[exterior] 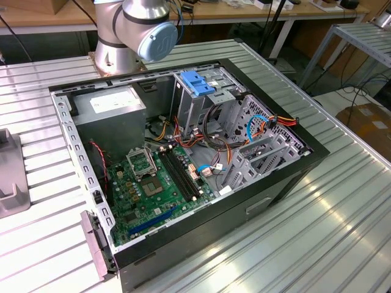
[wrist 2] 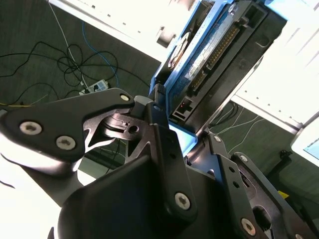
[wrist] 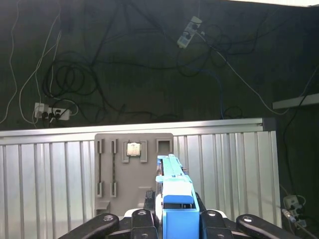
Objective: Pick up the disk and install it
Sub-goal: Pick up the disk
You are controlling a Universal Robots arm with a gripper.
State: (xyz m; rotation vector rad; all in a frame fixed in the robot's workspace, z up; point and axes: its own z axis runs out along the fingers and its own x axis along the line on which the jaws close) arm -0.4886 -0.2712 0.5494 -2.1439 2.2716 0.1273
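Note:
The disk (wrist 2: pixel 219 55) is held edge-on between my fingers in the second wrist view, its grey metal body, rows of connector pins and blue side rail facing the camera. In the first wrist view its bright blue rail (wrist: pixel 174 191) stands up from between the fingers. My gripper (wrist 2: pixel 187 119) (wrist: pixel 177 219) is shut on the disk, up in the air over the ribbed metal table (wrist: pixel 50 174). The open computer case (exterior: pixel 293 177) lies on its side in the exterior view, with a drive cage (exterior: pixel 208 91) at its far end.
A grey fixture plate (wrist: pixel 133 174) carrying a small square chip (wrist: pixel 133 149) lies on the table below the disk. Inside the case are a motherboard (exterior: pixel 159 183), a grey power-supply box (exterior: pixel 116 104), a blue tab (exterior: pixel 198 82) and loose cables (exterior: pixel 269 122). The arm's base (exterior: pixel 131 30) stands behind the case.

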